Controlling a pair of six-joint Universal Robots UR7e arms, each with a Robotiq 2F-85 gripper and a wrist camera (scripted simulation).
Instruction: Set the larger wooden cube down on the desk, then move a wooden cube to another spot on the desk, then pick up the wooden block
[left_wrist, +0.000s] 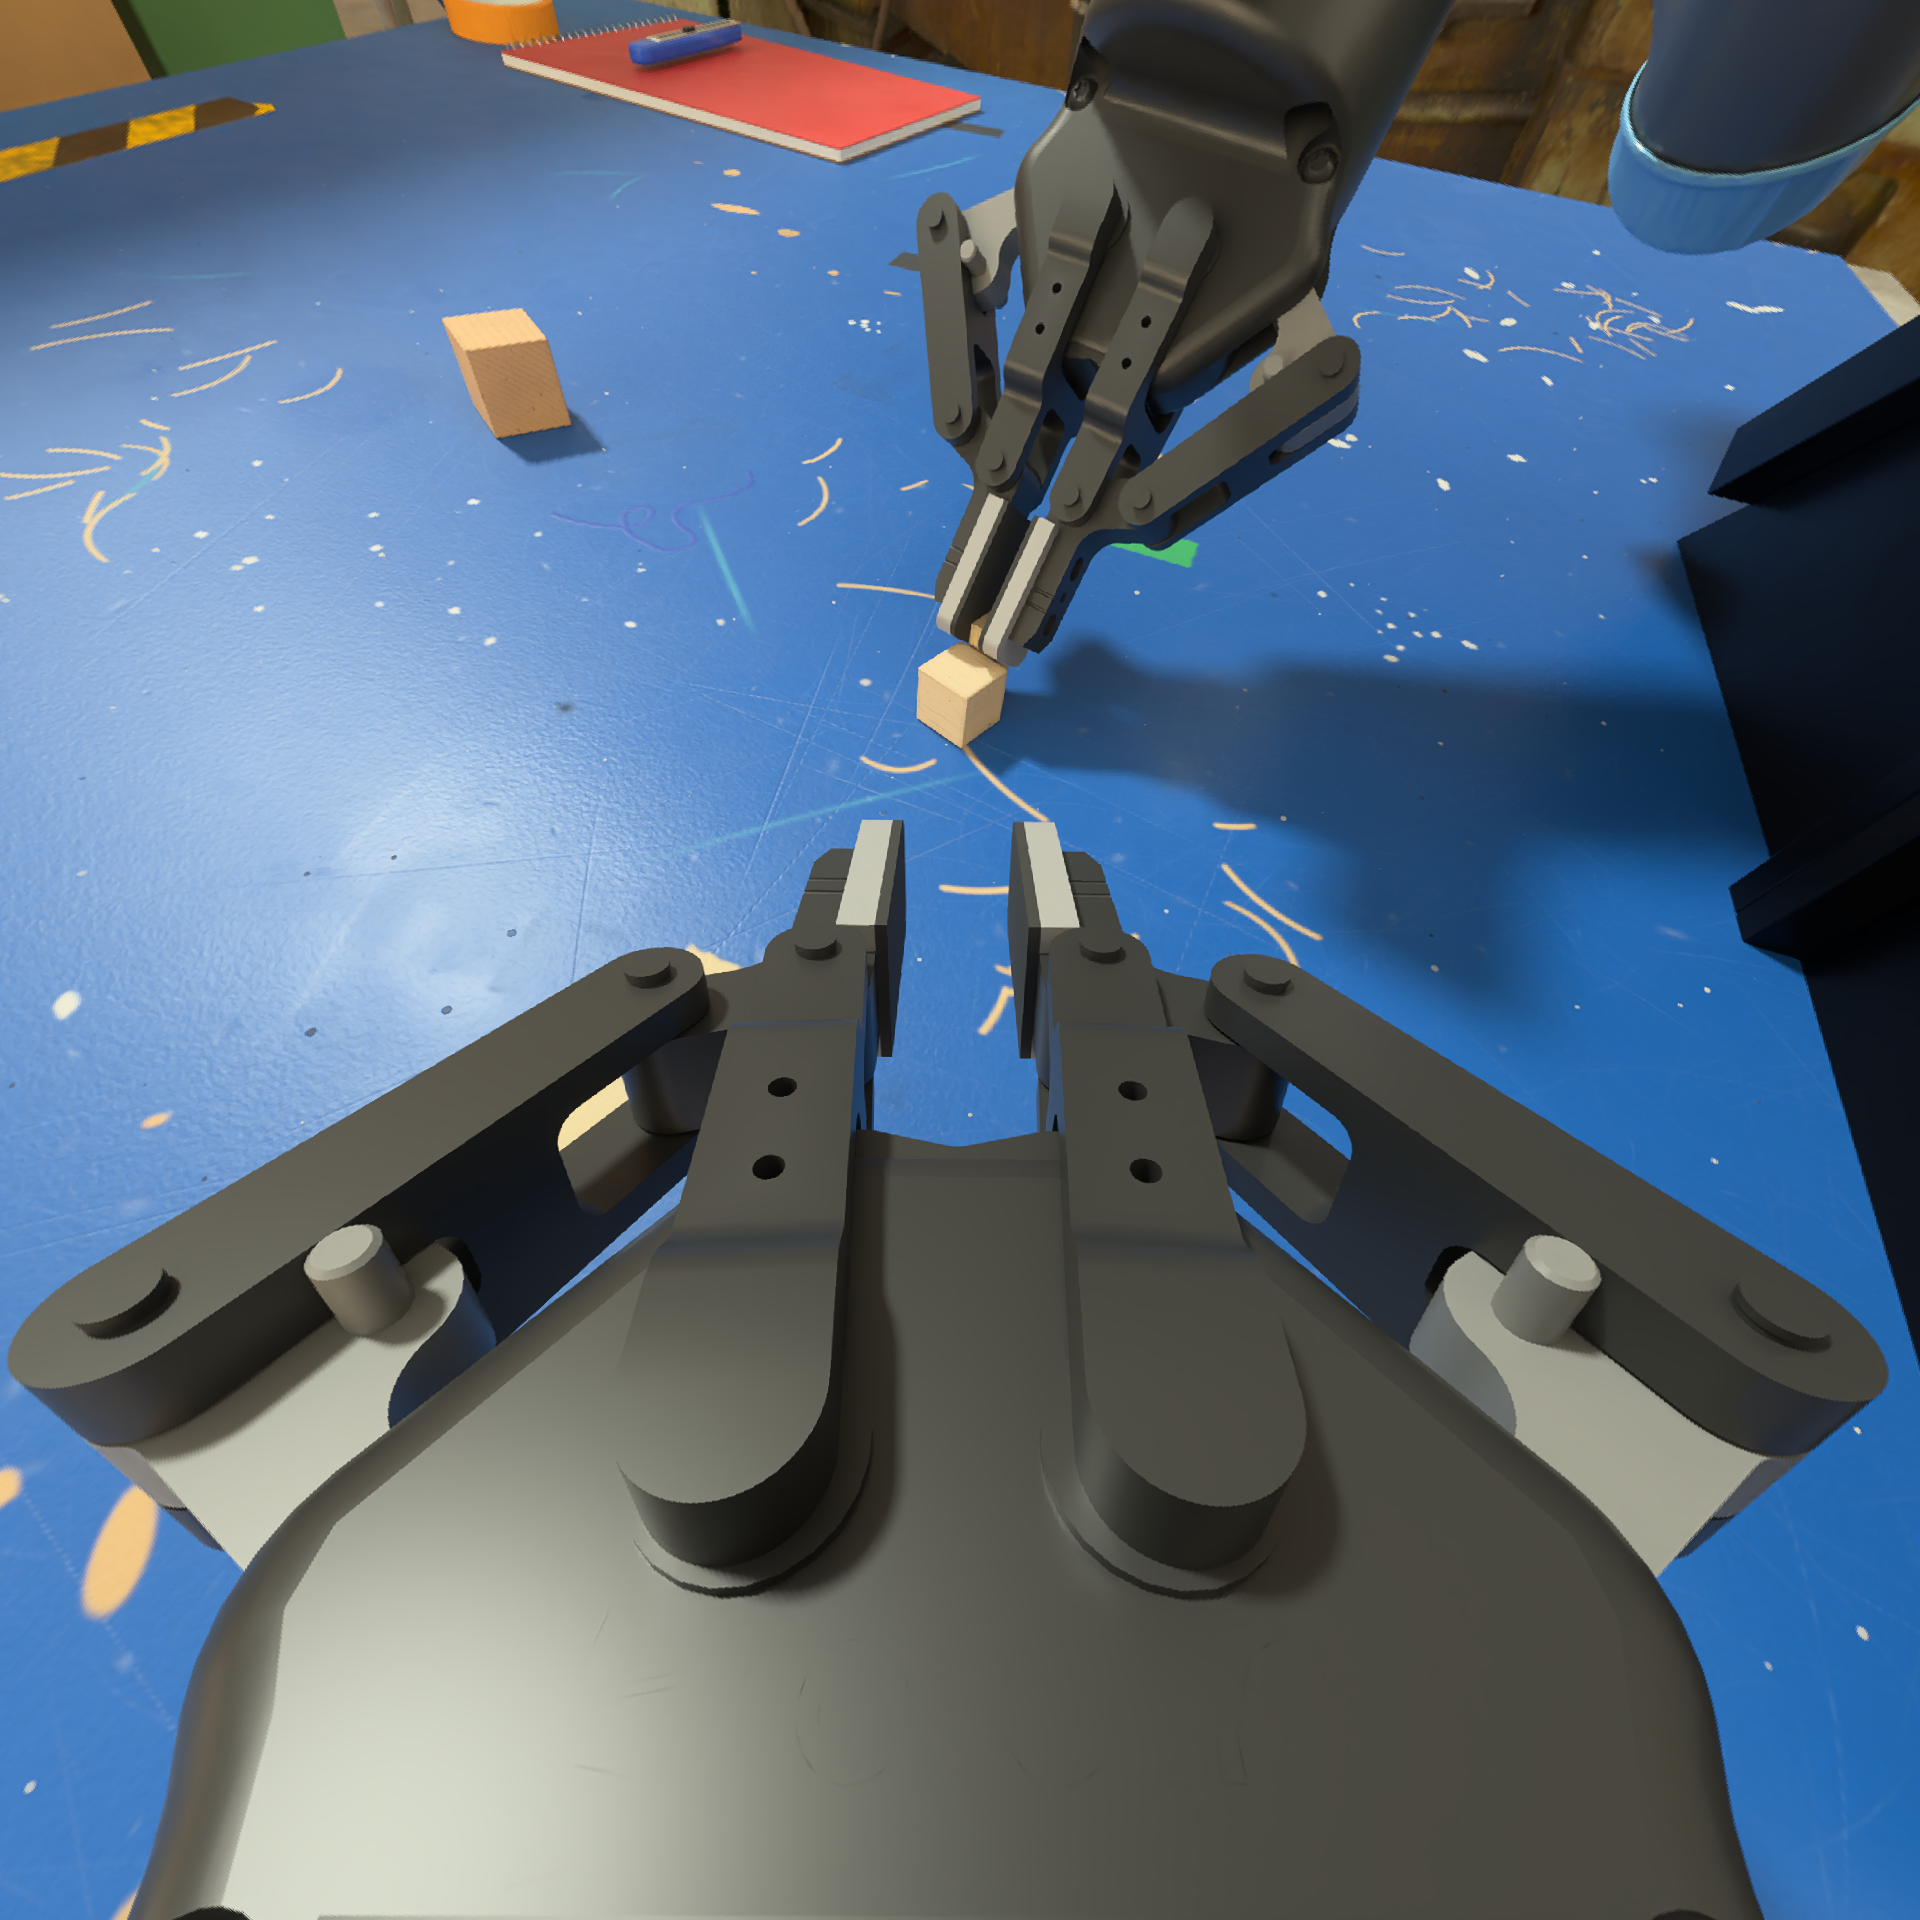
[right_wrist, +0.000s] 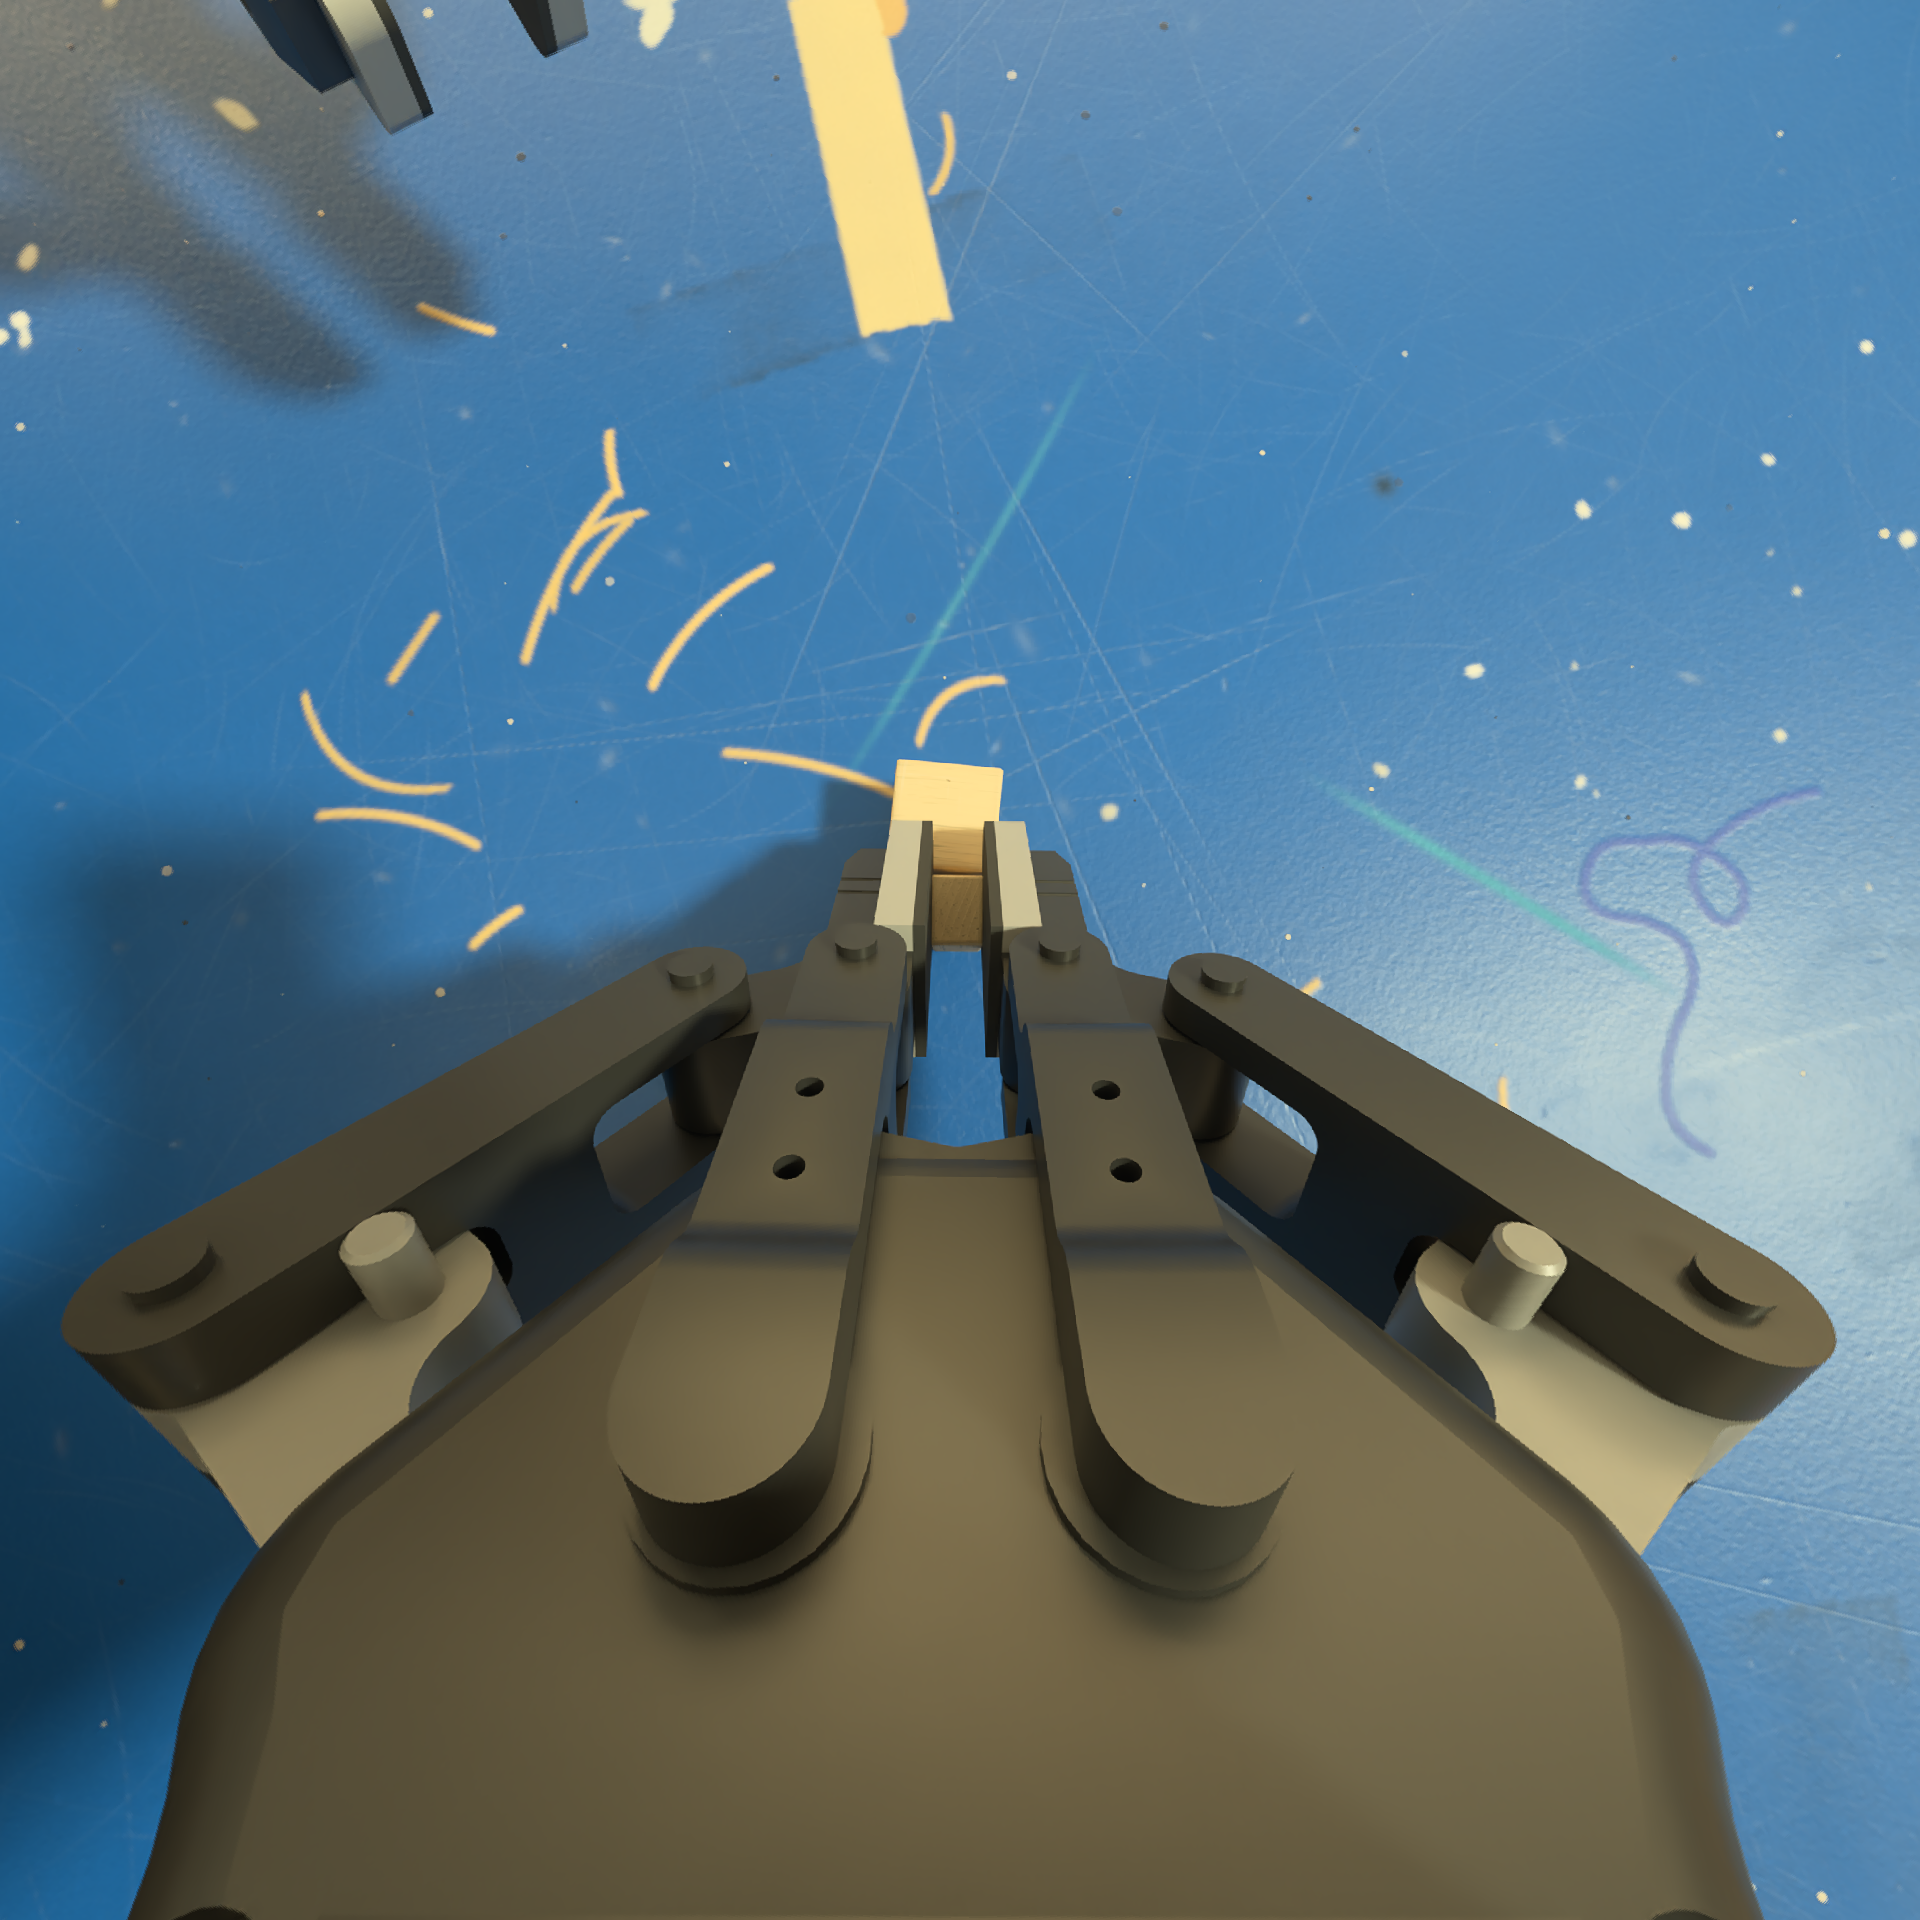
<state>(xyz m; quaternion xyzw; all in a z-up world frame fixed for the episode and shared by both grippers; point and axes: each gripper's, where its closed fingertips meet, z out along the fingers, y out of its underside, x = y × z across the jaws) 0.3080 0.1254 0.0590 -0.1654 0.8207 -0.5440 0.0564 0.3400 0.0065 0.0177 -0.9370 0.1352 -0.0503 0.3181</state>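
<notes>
Desk (left_wrist: 312, 831) fills my left wrist view, blue and scratched. My left gripper (left_wrist: 956, 873) hangs above it with its fingers partly apart and nothing between them. At about twelve o'clock from it the right gripper (left_wrist: 982, 613) pinches, just behind a pale wooden cube, a small darker wooden piece, which sits on the desk or just off it; I cannot tell which. At ten o'clock, well apart, a larger wooden block (left_wrist: 507, 372) rests on the desk, slightly tilted in this wide lens. At the far edge lie a red notebook (left_wrist: 748, 88) with a blue object on it and an orange roll, cut off at the frame.

In my right wrist view the right gripper (right_wrist: 956, 873) has its pads closed against the sides of the darker piece, with the pale cube beyond the fingertips. At twelve o'clock a pale strip of tape (right_wrist: 883, 177) lies flat on the desk (right_wrist: 1455, 312), and the left gripper's fingertips (right_wrist: 384, 62) show at eleven o'clock, cropped.

The hold looks shallow to me, so the darker piece could twist or slip out if I move quickly. The two grippers are also near each other, so a careless sweep could knock them together. The darker piece's underside and its contact with the desk are hidden from both cameras.
</notes>
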